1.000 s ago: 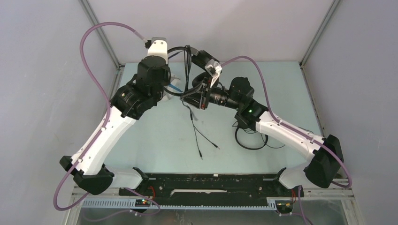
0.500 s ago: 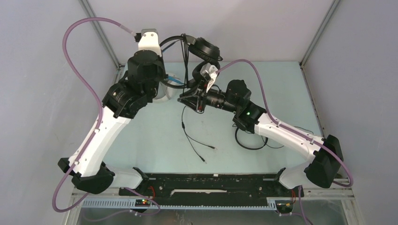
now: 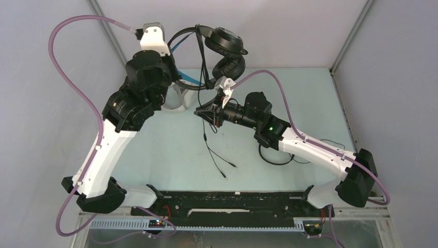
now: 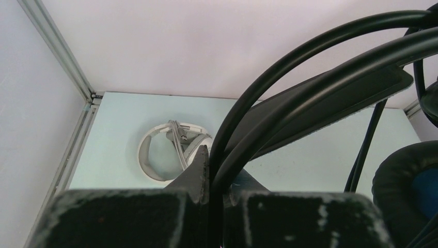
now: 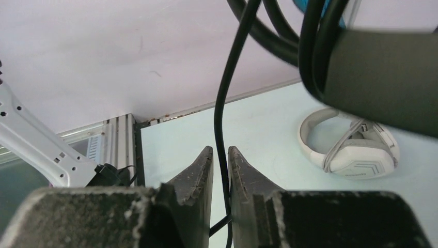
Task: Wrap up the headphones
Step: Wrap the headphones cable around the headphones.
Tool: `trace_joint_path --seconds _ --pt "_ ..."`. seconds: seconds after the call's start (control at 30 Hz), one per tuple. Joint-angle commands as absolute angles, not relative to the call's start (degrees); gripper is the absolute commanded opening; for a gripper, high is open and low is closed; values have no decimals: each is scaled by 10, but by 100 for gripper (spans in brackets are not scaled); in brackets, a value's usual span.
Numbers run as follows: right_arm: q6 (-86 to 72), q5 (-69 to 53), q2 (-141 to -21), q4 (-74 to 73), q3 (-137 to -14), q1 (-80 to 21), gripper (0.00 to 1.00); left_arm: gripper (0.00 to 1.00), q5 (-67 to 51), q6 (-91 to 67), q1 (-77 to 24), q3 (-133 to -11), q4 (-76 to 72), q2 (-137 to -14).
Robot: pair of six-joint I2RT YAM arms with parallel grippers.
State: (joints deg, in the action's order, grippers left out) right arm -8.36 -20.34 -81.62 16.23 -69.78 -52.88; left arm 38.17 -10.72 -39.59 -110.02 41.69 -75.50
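My left tool (image 4: 210, 168) clamps headband of black blue-lined headphones (image 3: 227, 42), held high at 12 o'clock. Right tool (image 5: 221, 155) pinches their thin black cable (image 5: 223, 103), partly wound. White-grey corded headphones (image 5: 356, 147), 11 o'clock on surface (image 3: 165, 155), look wrapped. Slim black headphones (image 3: 276, 154), 4 o'clock, not yet done.

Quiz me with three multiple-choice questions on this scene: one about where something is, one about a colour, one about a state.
1. Where is the white headset?
A) lying on the table
B) held in the air
C) hooked on the wall

2. What colour is the cable pinched by the right end effector?
A) grey
B) black
C) red

3. The left end effector is:
A) open and empty
B) shut on the white headset
C) shut on the black headset

Answers:
1 A, it rests flat on the pale surface.
2 B, a black cord runs between the two fingers.
3 C, the black headband is clamped between its fingers, high above the table.
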Motion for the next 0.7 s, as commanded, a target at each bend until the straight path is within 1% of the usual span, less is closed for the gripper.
trace_joint_path --seconds 0.0,0.2,0.33,0.67 --pt "-79 -165 -799 164 -681 -529 19 0 357 -155 -399 -1161 347 -748" --pt "-87 -136 -784 162 -662 -529 15 0 380 -139 -399 -1172 342 -754" --pt "-95 -123 -785 152 -659 -529 15 0 396 -128 -398 -1172 339 -757" --pt "-175 -80 -790 132 -647 -512 14 0 441 -93 -398 -1169 321 -760"
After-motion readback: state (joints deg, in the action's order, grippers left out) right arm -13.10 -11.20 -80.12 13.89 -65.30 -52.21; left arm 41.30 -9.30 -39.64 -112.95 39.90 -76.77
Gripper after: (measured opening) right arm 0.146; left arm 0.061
